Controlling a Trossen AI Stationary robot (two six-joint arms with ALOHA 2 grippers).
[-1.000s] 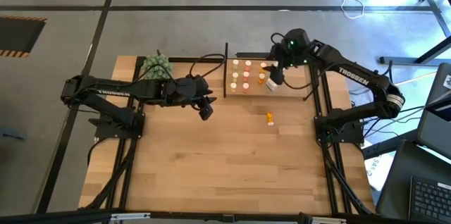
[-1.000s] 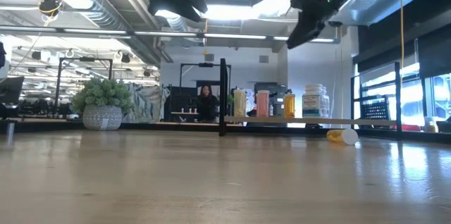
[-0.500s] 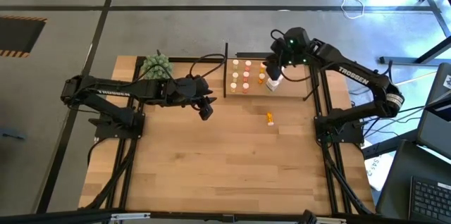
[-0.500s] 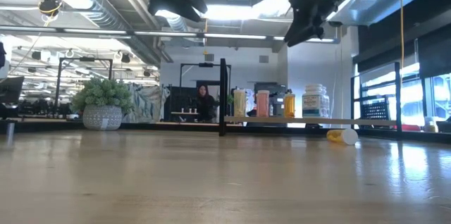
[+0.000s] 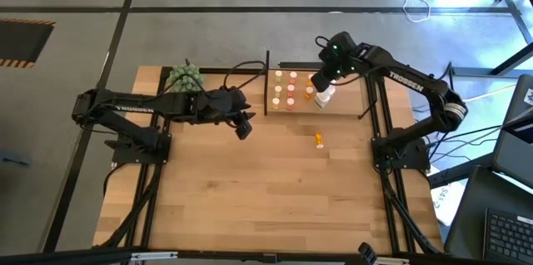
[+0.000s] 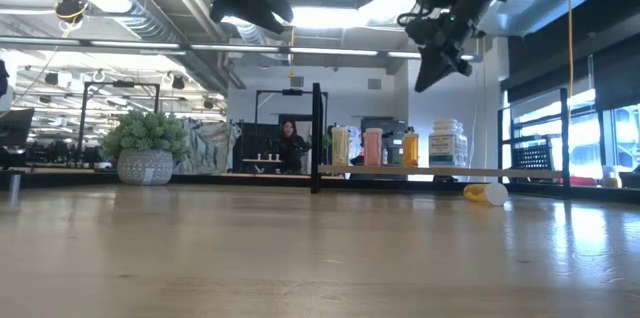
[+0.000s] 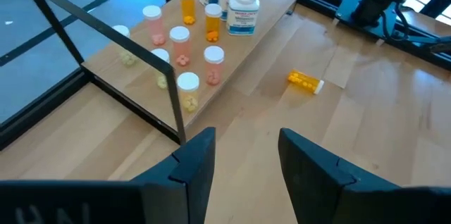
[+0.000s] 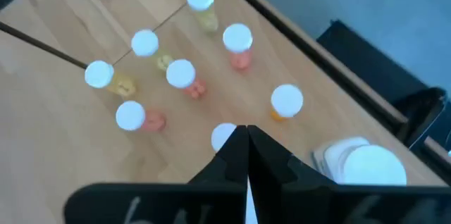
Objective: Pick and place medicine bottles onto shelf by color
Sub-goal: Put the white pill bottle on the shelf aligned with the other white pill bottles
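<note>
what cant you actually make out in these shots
- Labels on the big white bottles: too small, left wrist view.
- One bottle on the shelf: half hidden by the shut right claw, right wrist view.
- Back bottles: screened by the front row, low view.
- Left claw against the ceiling: too dark, low view.

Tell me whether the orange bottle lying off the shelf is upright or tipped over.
Tipped over. The orange bottle lies on its side on the table, white cap toward the front of the table, apart from the shelf.
</note>
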